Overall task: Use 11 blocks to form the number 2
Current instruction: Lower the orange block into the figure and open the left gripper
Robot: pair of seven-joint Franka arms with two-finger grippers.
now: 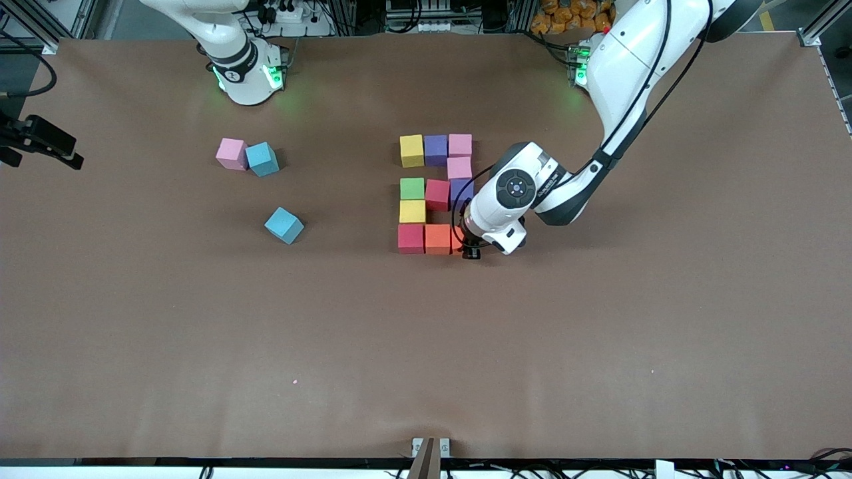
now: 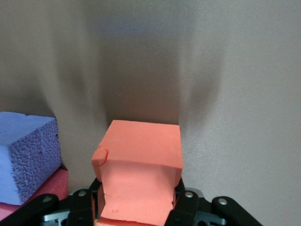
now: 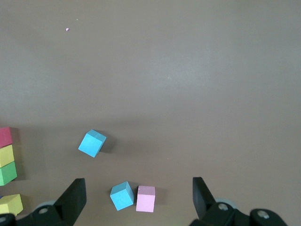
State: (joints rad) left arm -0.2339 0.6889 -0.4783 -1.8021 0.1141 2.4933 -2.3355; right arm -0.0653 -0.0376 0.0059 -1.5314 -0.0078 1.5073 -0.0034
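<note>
Your left gripper (image 2: 137,207), hidden under its wrist from the front, clamps an orange block (image 2: 141,169) between its fingers beside the number 2's (image 1: 436,193) nearest row; your right gripper (image 3: 138,200) waits wide open.

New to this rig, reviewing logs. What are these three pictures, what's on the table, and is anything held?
Two robot arms stand at a brown table. The wide picture looks down from a camera facing them; the other two come from cameras on each arm's wrist.

The left gripper is shut on an orange block, low at the nearest row of the number 2, beside the orange cube already there. That figure is built of yellow, purple, pink, green, red and orange cubes.

Toward the right arm's end lie a loose pink cube and two light-blue cubes.

The right gripper waits open, high above them.
</note>
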